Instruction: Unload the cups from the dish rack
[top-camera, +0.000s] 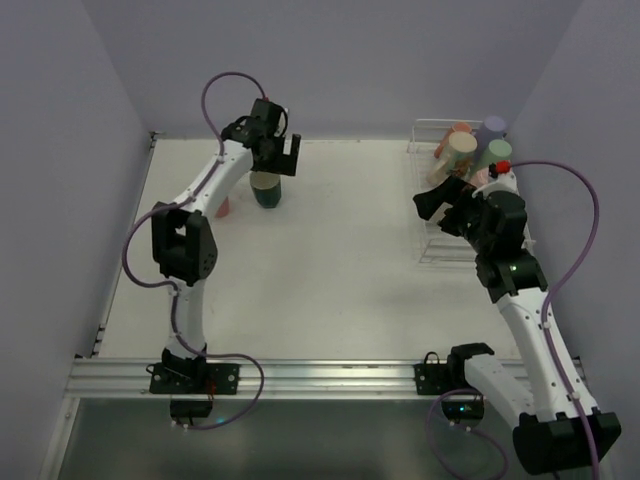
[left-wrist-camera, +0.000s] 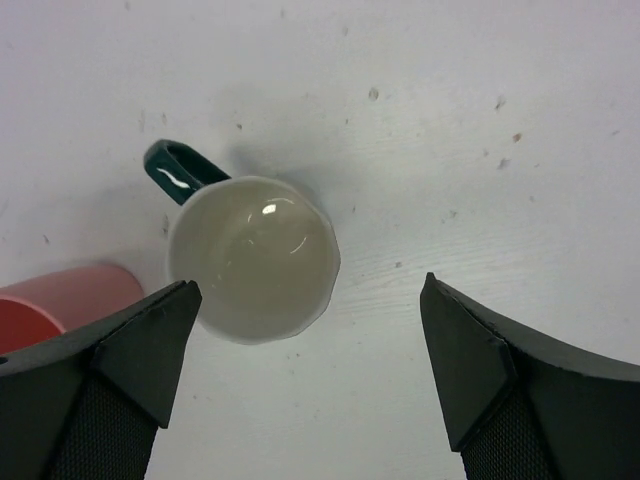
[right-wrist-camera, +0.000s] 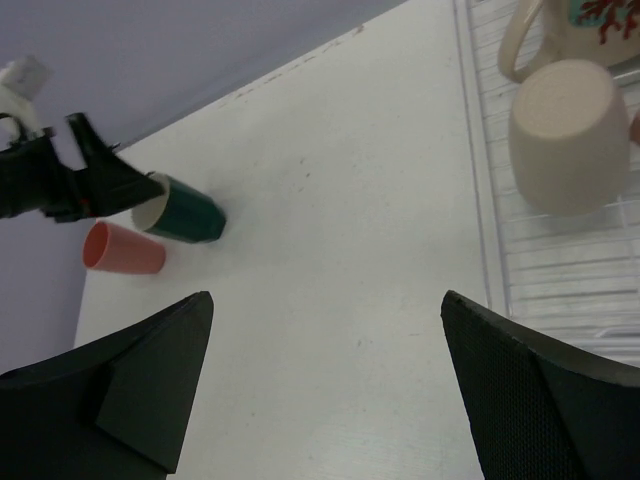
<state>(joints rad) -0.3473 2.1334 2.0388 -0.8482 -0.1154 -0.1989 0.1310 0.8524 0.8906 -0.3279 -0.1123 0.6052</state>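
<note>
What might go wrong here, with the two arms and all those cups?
The left gripper hangs open over the dark green mug with a cream inside; the salmon pink tumbler sits close by one finger, so a sideways move might knock it. The right gripper is open beside the white wire dish rack, where cups crowd together; grabbing the upturned tan cup may jostle neighbours.

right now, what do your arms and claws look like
The left arm and right arm have white links, black joint housings and a looping purple cable each. The left claw and right claw each have two black wedge-shaped fingers with textured pads. A green light glows on the right arm.
</note>
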